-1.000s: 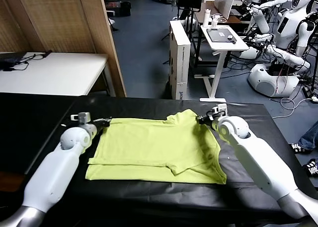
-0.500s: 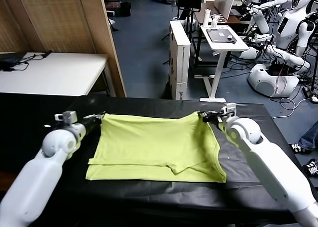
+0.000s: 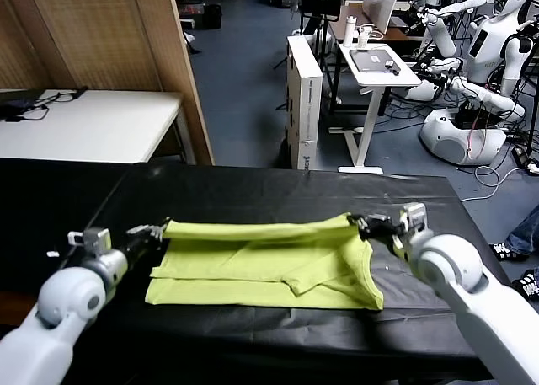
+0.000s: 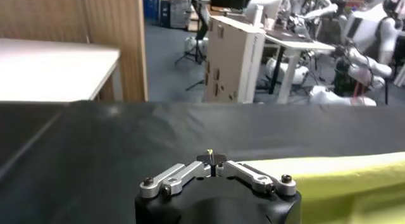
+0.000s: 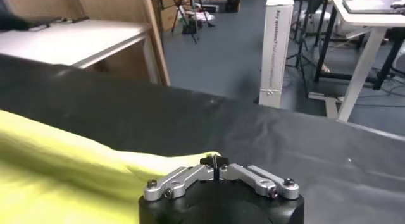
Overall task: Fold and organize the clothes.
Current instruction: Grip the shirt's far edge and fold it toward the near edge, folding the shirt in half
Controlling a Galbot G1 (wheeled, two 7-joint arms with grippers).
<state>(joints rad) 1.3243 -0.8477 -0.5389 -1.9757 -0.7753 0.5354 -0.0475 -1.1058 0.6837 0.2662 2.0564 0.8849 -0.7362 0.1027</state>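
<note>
The lime yellow-green T-shirt [image 3: 269, 263] lies on the black table [image 3: 253, 191]. Its far edge is lifted and pulled toward me, so it folds over the near part. My left gripper [image 3: 157, 230] is shut on the far left corner of the T-shirt and holds it well above the table. My right gripper [image 3: 357, 223] is shut on the far right corner. In the left wrist view the shut fingertips [image 4: 212, 159] pinch a sliver of the cloth [image 4: 342, 174]. In the right wrist view the shut gripper [image 5: 215, 161] holds the fabric [image 5: 76, 174]. The white print is hidden.
A white table [image 3: 84, 124] stands at the back left, beside a wooden partition [image 3: 109, 40]. A tall cardboard box [image 3: 305, 98] and a white stand [image 3: 375, 73] are behind the black table. Other robots [image 3: 480, 65] are at the back right.
Both grippers have pulled the T-shirt's far edge up and toward me, from the far side of the table to over the shirt's middle. The cloth now folds over itself.
</note>
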